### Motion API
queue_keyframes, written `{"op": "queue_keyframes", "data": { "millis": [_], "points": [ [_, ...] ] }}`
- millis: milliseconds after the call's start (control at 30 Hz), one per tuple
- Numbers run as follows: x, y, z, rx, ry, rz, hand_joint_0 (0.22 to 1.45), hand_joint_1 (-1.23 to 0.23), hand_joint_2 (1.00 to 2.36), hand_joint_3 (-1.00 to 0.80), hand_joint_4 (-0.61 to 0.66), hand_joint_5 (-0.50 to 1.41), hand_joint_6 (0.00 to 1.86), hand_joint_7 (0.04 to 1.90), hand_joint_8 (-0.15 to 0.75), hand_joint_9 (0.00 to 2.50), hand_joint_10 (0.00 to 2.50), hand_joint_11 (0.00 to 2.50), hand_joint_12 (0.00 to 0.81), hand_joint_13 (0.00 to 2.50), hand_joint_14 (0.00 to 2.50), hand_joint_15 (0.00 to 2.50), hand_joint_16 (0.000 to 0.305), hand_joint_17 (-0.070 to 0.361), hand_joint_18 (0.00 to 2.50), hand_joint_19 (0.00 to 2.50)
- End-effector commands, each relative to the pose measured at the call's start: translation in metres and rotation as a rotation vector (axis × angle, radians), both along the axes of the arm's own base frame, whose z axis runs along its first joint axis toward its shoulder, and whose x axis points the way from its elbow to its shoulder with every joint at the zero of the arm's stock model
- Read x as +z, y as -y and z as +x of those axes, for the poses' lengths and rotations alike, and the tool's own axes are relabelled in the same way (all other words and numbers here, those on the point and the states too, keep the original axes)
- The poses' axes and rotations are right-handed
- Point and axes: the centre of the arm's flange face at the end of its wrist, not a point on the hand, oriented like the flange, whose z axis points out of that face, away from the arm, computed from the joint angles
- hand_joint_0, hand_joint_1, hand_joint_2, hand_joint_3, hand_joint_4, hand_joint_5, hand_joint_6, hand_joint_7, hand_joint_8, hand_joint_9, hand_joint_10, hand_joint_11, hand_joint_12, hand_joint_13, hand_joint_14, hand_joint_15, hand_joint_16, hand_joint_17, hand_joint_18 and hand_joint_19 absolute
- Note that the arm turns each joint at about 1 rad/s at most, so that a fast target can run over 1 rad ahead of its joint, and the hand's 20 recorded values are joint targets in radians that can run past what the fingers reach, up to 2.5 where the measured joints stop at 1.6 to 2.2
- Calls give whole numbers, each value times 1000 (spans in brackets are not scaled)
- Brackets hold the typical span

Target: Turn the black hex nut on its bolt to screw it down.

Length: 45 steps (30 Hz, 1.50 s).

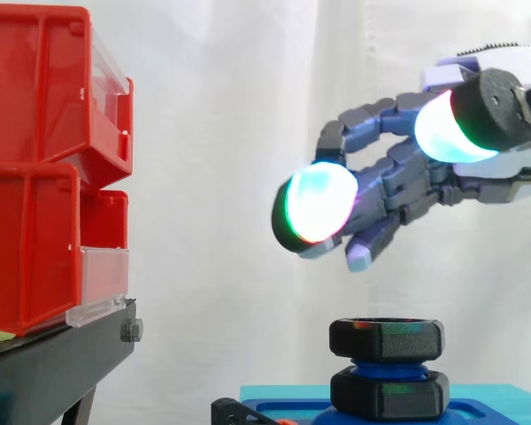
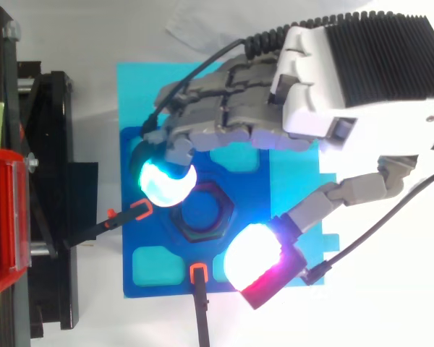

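Observation:
A black hex nut (image 1: 387, 338) sits high on a blue bolt (image 1: 385, 365), with a second black nut (image 1: 388, 392) beneath it at the base. From above, the top nut (image 2: 201, 211) is a dark hexagon on the blue fixture plate (image 2: 159, 137). My hand (image 1: 398, 173) hovers above the nut without touching it. Its fingers are loosely spread and bent, with glowing pads (image 1: 317, 204) well apart and nothing between them. In the top view the hand (image 2: 231, 108) reaches from the right, one pad (image 2: 166, 181) just left of the nut and another (image 2: 254, 254) to its lower right.
Red bins (image 1: 44, 168) stand stacked on a black stand (image 1: 53, 363) at the left. Two black clamps with orange tips (image 2: 139, 210) hold the blue plate at its left and front edges.

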Motion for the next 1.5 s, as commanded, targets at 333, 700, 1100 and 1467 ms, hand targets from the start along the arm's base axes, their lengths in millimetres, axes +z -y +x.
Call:
{"op": "queue_keyframes", "data": {
  "millis": [333,700,1100,1467],
  "points": [
    [-8,-7,16,-2,82,-145,447,-430,1000,-500,266,-172,503,995,290,442,10,295,373,435,3,68,62,140,520,377],
    [-15,-26,17,23,63,-206,459,-390,1000,-500,268,-139,502,1118,291,462,10,288,369,439,1,68,61,137,509,390],
    [-49,-37,25,42,26,-234,467,-376,1000,-500,262,-130,502,1145,288,467,12,287,365,441,3,73,60,136,511,394],
    [-47,-40,27,42,39,-250,471,-375,1000,-500,239,-111,501,1256,288,478,10,282,366,450,2,69,60,136,522,401]
  ]
}}
